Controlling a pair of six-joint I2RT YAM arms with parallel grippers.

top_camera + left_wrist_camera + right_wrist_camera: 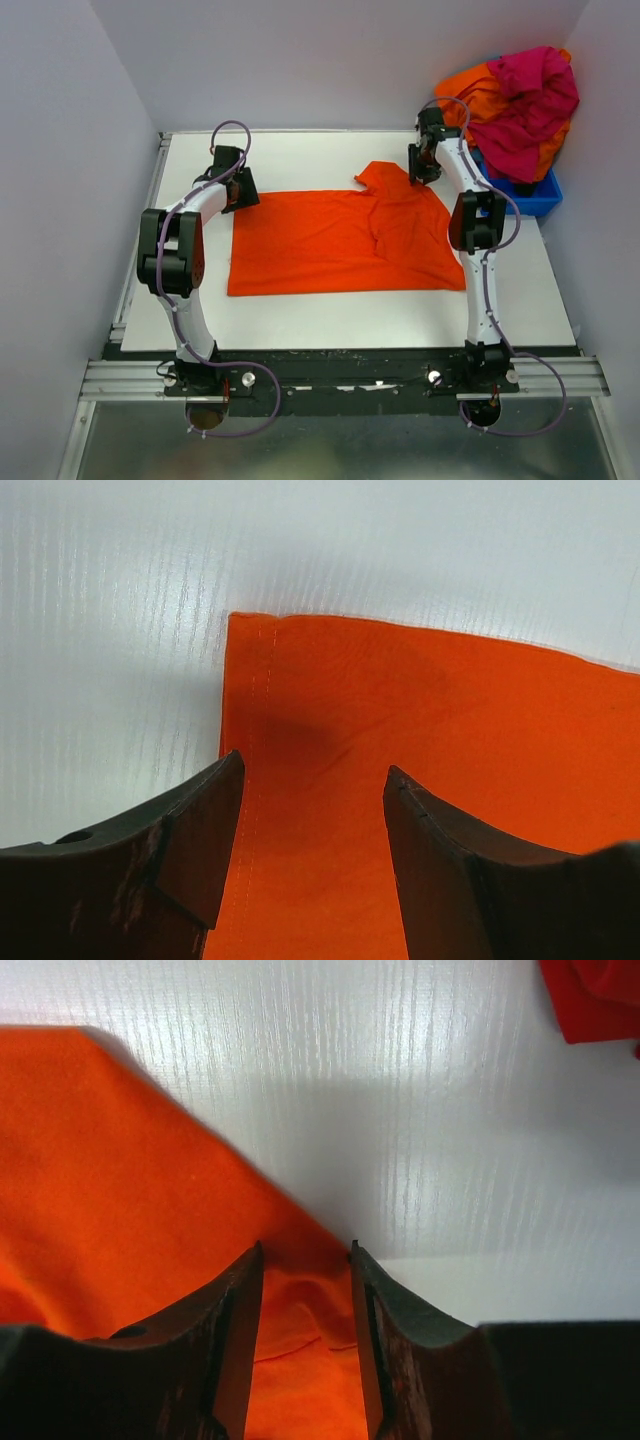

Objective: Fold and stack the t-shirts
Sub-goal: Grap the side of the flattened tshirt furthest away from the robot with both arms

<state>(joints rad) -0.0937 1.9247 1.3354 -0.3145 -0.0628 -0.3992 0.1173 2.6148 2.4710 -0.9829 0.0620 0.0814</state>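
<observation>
The orange t-shirt [330, 245] lies only partly flat on the white surface [330, 320]. The left gripper [240, 190] hangs open over its far hem corner. The right gripper [420, 165] is open astride the far right edge. Both look set to pinch that far side together for a fold.

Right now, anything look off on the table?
The orange t-shirt isn't flat: its right side is bunched, with a flap folded over by the right gripper. Spare shirts overflow the blue bin.
</observation>
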